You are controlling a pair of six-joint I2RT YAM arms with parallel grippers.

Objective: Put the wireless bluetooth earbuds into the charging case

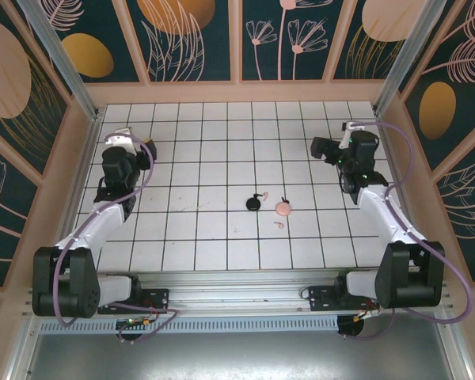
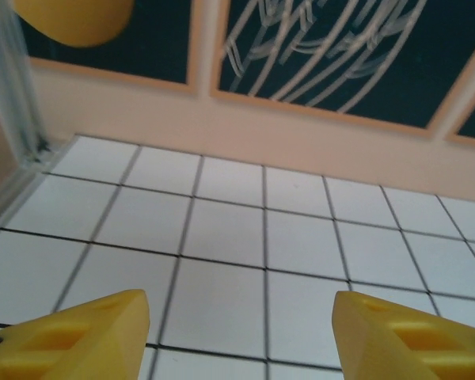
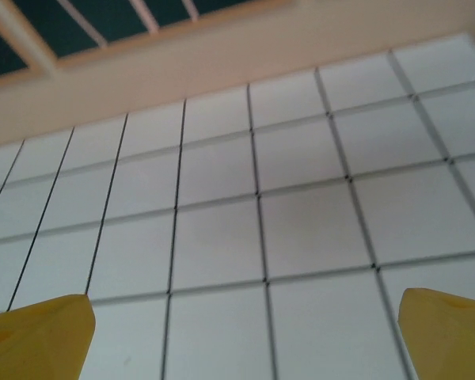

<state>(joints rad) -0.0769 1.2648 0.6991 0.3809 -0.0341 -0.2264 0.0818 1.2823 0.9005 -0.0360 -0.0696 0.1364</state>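
Note:
Two tiny pale-pink earbuds lie mid-table: one (image 1: 262, 195) at the upper right edge of a round black disc (image 1: 254, 204), the other (image 1: 279, 225) just below a round pink disc (image 1: 283, 209). The two discs lie side by side; I cannot tell which of them is the charging case. My left gripper (image 1: 117, 136) hovers far off at the back left, its yellow fingers (image 2: 103, 332) apart over bare tiles, nothing between them (image 2: 241, 305). My right gripper (image 1: 318, 147) is at the back right, wide open (image 3: 245, 305) and empty, well behind the discs.
The white gridded table (image 1: 206, 237) is boxed in by a peach rim and dark patterned walls (image 1: 237, 39). A metal post (image 2: 16, 87) stands at the back left corner, close to the left gripper. Both arm bases sit on the rail at the near edge.

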